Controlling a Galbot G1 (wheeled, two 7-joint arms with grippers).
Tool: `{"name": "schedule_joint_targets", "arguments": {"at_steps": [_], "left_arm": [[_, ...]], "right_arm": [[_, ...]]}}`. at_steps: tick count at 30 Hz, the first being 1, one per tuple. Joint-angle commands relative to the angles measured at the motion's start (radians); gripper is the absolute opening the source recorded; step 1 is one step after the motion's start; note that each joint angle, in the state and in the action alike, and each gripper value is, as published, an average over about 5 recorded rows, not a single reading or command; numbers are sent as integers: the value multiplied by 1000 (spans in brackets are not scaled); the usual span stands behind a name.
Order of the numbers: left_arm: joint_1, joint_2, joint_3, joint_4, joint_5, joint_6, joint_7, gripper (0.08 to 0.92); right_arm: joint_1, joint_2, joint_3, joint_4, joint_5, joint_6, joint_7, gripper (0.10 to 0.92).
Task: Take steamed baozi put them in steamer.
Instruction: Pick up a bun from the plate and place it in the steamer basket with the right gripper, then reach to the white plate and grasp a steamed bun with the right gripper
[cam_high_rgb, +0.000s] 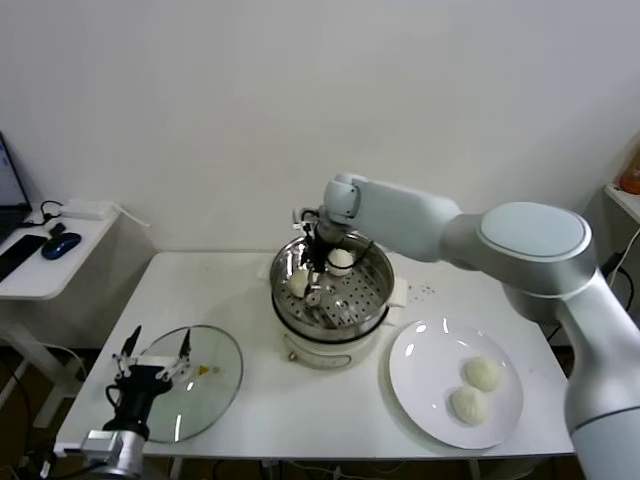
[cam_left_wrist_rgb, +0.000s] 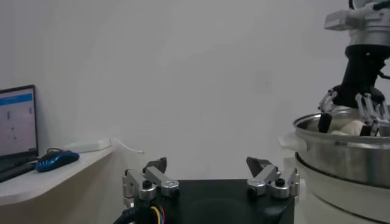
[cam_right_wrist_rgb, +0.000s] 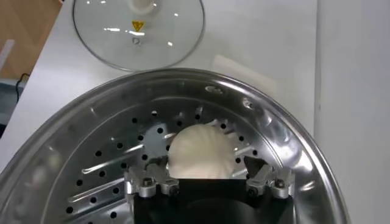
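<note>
Baozi: four in view. Two lie inside the steamer (cam_high_rgb: 332, 290), one (cam_high_rgb: 341, 260) at the far side of the perforated floor and one (cam_high_rgb: 299, 283) against the wall on the robot's left. Two more, a farther one (cam_high_rgb: 483, 373) and a nearer one (cam_high_rgb: 467, 404), rest just beside each other on the white plate (cam_high_rgb: 420, 360), which sits on the table (cam_high_rgb: 250, 290) to the right of the steamer.

The steamer is a shiny steel basket seated on a white pot base (cam_high_rgb: 325, 350) near the table centre.

Right gripper (cam_high_rgb: 322, 262): lowered into the steamer, above the left part of the floor. In the right wrist view its fingers (cam_right_wrist_rgb: 149, 182) stand spread wide, one on each side of a baozi (cam_right_wrist_rgb: 201, 152) that rests on the steamer floor (cam_right_wrist_rgb: 109, 176). Whether the fingertips touch that bun cannot be told; the bun lies on the floor between them and is not lifted.

Left gripper (cam_high_rgb: 156, 358): parked at the near left table edge, over the rim of the glass lid (cam_high_rgb: 205, 385), which lies flat on the table left of the steamer. Its fingers (cam_left_wrist_rgb: 149, 179) are spread apart and hold nothing.

A side desk (cam_high_rgb: 60, 250) at far left carries a blue mouse (cam_high_rgb: 60, 244).
</note>
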Motion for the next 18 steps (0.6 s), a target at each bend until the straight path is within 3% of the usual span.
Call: {"name": "schedule_joint_targets", "arguments": {"at_steps": [1,10,18], "left_arm": [[1,-1,0,-5,-1,1,0,823],[5,-10,19,-11,10,2,1,823],[13,-13,25,-27,17,8,0,823]], "right_arm": [[110,-110,-45,180,64,-4,-9,823],[259,-407,-125,550,64,-17,0,823],[430,-668,-276,736,-7,17,-49,823]]}}
